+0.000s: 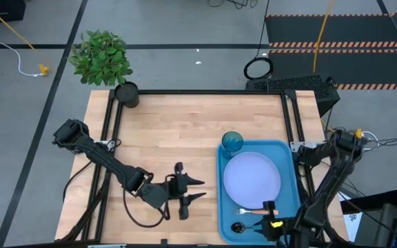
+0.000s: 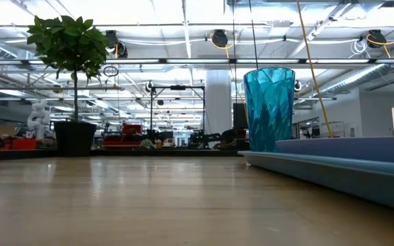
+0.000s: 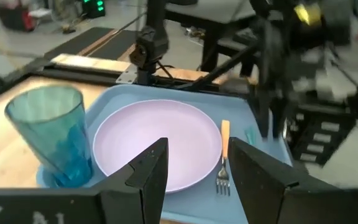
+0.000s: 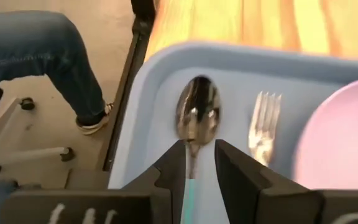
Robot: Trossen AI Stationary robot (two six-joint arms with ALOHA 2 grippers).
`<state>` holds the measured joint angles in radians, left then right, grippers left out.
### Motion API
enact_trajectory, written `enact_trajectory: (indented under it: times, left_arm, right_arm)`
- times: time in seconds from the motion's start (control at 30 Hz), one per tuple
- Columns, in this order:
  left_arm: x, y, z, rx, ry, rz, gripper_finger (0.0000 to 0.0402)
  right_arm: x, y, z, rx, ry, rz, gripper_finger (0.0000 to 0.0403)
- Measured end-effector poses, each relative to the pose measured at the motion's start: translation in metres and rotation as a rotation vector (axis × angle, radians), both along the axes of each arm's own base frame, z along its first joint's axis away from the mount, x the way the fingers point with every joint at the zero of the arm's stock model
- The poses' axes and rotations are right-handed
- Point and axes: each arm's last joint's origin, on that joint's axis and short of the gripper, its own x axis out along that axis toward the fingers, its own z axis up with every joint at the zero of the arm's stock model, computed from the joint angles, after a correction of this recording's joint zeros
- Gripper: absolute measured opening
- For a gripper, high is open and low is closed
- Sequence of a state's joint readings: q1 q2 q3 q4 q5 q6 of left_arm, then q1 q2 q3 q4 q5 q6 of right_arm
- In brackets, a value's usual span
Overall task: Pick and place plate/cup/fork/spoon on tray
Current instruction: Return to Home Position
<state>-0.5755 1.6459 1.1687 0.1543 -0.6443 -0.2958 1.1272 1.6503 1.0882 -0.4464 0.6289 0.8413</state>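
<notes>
The blue tray (image 1: 291,200) lies on the table's right side. On it rest the lavender plate (image 1: 252,180), the teal cup (image 1: 231,142) standing upright at its far left corner, and the orange-handled fork (image 1: 250,211) beside the plate's near edge. The spoon (image 4: 197,112) lies near the tray's near left corner. My right gripper (image 4: 200,165) is low over it, narrowly open, with a finger on either side of the light blue handle (image 4: 191,193). My left gripper (image 1: 197,189) is open and empty over the table, left of the tray.
A black pot (image 1: 126,93) with a green plant (image 1: 102,55) stands at the table's far left corner. Bare wood lies between my left gripper and the far edge. A person's leg in jeans (image 4: 42,56) shows beyond the near edge.
</notes>
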Motion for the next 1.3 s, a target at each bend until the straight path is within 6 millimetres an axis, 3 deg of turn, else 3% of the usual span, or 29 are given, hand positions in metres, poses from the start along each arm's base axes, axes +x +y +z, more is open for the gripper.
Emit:
enact_trajectory:
  times: [0.27,0.47,0.67,0.87,1.13,1.3]
  left_arm:
    - [-0.001,-0.001,0.0,0.211,0.029,-0.077,0.017]
    - [0.001,0.009,-0.007,0.257,0.111,-0.055,0.017]
    - [0.006,0.026,-0.013,0.372,0.187,-0.043,0.017]
    - [0.018,0.064,-0.019,0.432,0.288,0.042,0.017]
    - [0.017,0.122,-0.037,0.411,0.551,0.197,0.017]
    - [0.017,0.133,-0.039,0.434,0.596,0.201,0.017]
  right_arm:
    - [-0.005,-0.044,0.065,-0.165,-0.156,0.125,0.0072]
    - [-0.016,-0.088,0.101,-0.295,-0.284,0.117,0.0023]
    - [-0.04,-0.135,0.085,-0.275,-0.333,0.089,0.0008]
    - [-0.058,-0.175,0.066,-0.188,-0.423,0.034,0.0002]
    - [-0.071,-0.196,0.042,-0.184,-0.532,0.103,0.0001]
    - [-0.071,-0.204,0.019,-0.231,-0.586,0.095,0.0]
